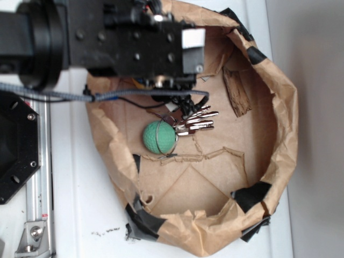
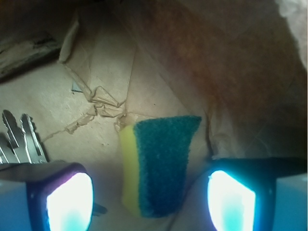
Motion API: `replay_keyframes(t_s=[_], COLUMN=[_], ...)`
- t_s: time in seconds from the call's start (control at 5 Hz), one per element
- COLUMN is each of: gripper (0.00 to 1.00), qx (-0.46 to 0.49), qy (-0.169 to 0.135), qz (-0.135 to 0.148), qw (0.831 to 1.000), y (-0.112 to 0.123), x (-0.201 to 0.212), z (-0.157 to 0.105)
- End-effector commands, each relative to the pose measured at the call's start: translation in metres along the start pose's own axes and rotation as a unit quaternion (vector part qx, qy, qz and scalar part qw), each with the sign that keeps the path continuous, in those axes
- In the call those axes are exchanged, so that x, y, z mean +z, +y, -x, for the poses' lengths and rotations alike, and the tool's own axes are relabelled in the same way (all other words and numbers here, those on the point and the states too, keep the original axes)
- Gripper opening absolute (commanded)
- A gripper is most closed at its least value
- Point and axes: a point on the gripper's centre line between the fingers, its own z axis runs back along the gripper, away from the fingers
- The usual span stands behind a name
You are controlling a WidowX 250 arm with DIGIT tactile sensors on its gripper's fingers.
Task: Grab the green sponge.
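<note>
Wrist view shows your gripper point(image 2: 150, 199) spread wide, the sponge point(image 2: 161, 163) lying on the paper floor between its pads, untouched. Judge it light, soft and compressible; you should pinch across its long sides, green layer and yellow foam together.

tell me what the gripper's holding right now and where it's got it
Nothing held. The gripper is open, with the sponge lying between its fingers, untouched.
</note>
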Motion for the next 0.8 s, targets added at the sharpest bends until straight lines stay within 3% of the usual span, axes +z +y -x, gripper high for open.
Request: replay_keyframes(t_s=[0.0, 0.4, 0.6], gripper=[1.0, 1.0, 1.0], qx=[0.016, 0.016, -0.045], qy=[-0.019, -0.019, -0.024], qz=[0.008, 0.008, 0.064], qw=[1.0, 1.0, 0.997], y=[0.018, 0.018, 0.02], x=[0.011, 0.011, -0.016], z=[-0.011, -0.011, -0.008])
